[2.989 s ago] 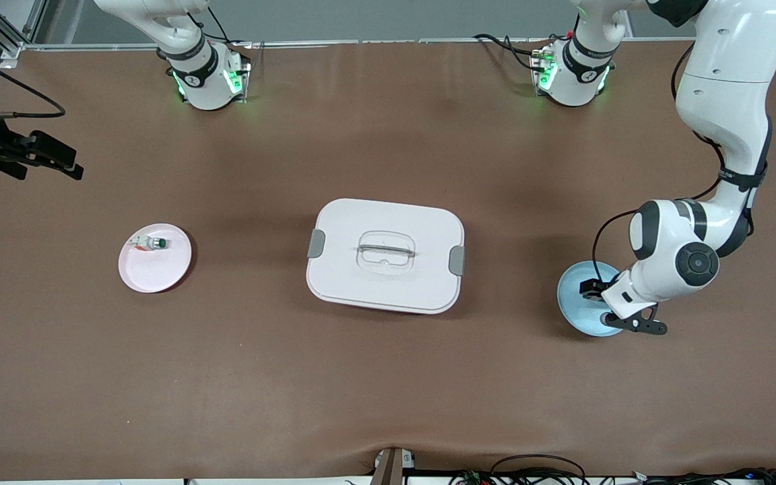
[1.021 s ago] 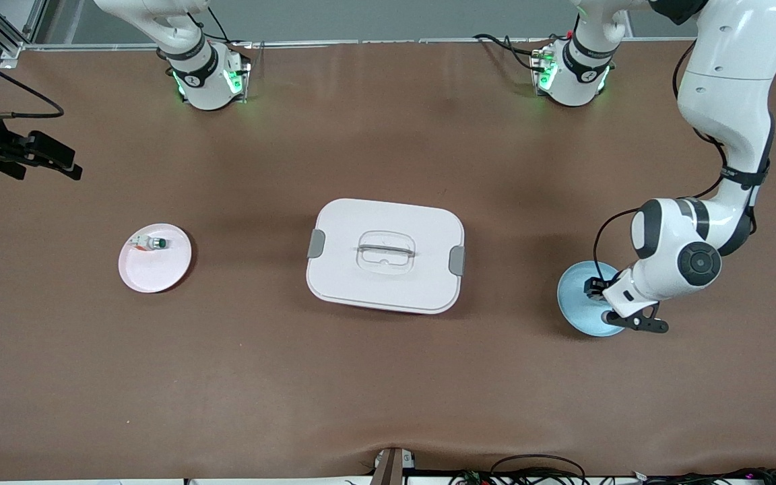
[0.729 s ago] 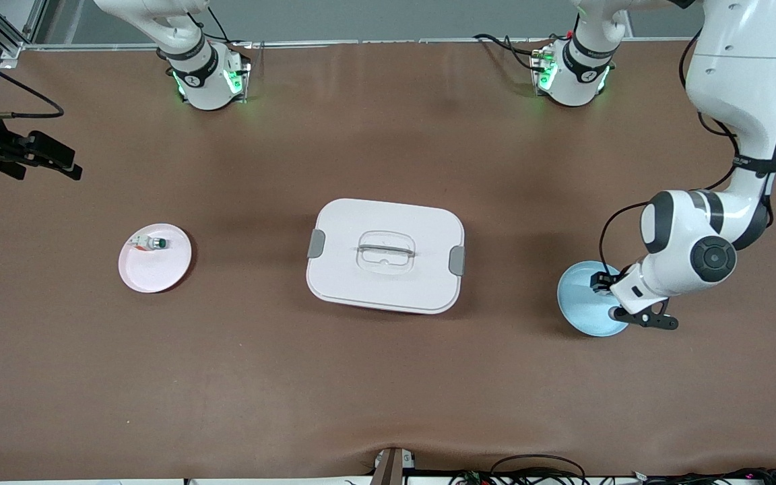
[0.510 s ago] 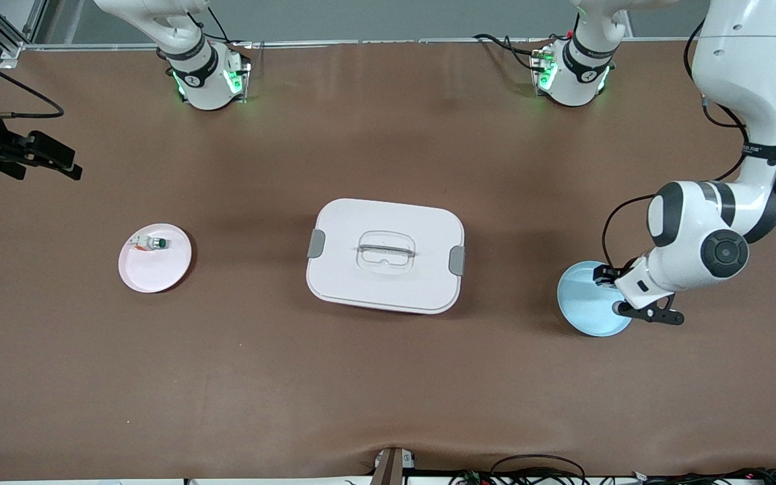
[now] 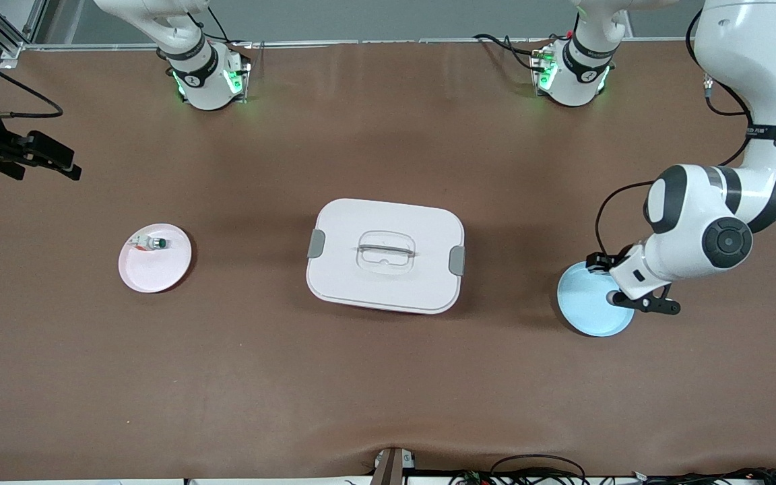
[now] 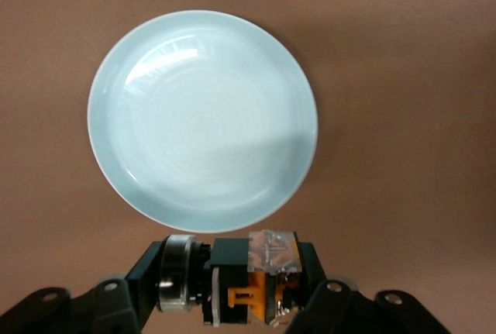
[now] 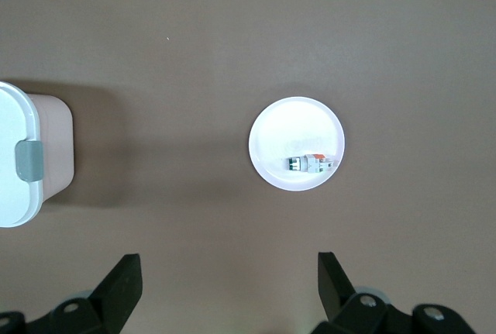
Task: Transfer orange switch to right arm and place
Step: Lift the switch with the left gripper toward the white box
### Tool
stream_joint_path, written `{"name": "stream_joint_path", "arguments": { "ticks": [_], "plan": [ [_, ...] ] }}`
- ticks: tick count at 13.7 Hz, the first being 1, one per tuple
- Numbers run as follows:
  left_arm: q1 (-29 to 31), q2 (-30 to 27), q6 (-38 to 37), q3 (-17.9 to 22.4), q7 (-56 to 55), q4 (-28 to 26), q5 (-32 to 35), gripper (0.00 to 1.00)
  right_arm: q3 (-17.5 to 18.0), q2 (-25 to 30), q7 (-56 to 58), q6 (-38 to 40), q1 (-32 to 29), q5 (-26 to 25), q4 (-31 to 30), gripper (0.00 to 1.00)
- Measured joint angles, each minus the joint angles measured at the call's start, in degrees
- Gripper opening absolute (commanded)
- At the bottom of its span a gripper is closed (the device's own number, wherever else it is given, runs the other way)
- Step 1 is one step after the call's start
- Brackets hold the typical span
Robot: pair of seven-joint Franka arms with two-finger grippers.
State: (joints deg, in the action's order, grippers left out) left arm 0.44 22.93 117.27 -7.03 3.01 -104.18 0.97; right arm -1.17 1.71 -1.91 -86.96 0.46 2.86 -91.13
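Right gripper (image 5: 44,158): parked in the air over the tabletop's edge at my right arm's end, fingers spread wide, nothing between them. This arm waits. Its wrist view looks down on the pink plate (image 7: 297,144).

Pink plate: small, round, glossy, shallow rim, near the right arm's end of the tabletop. A white-and-green part (image 5: 150,243) with a red bit lies on it. Not my target.

White lidded box (image 5: 385,255): centre of the tabletop, rounded rectangle, smooth plastic, grey side clasps, clear recessed handle on the lid. Closed.

Blue plate (image 6: 202,121): near the left arm's end, pale glazed round dish with faint concentric rings, bare.

Left gripper (image 6: 252,291): up in the air over the blue plate's rim, jaws clamped on the orange switch (image 6: 252,276). Switch is a tiny black boxy body with an orange block, a clear ribbed cap and a metal collar at one side, held crosswise.

Tabletop (image 5: 388,391): matte brown sheet, slightly rippled at the near edge.

Progress, my judgement: pickup done. Left: carry toward the middle, hand-over to right gripper, then placing. Grippers are well apart, so most of the task remains.
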Motion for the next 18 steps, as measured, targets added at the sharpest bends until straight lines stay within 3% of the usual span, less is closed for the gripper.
{"name": "stream_joint_path", "arguments": {
  "ticks": [10, 18],
  "plan": [
    [-0.16, -9.41, -10.84, -4.21, -2.30, 0.29, -8.18, 0.19, -0.10, -2.76, -0.02, 0.00, -0.11, -0.02, -0.09, 1.00],
    [-0.30, -11.25, -16.74, -13.19, -22.15, 7.41, -11.94, 0.19, -0.07, -7.98, 0.02, -0.52, -0.24, -2.78, 0.13, 1.00]
  ]
}}
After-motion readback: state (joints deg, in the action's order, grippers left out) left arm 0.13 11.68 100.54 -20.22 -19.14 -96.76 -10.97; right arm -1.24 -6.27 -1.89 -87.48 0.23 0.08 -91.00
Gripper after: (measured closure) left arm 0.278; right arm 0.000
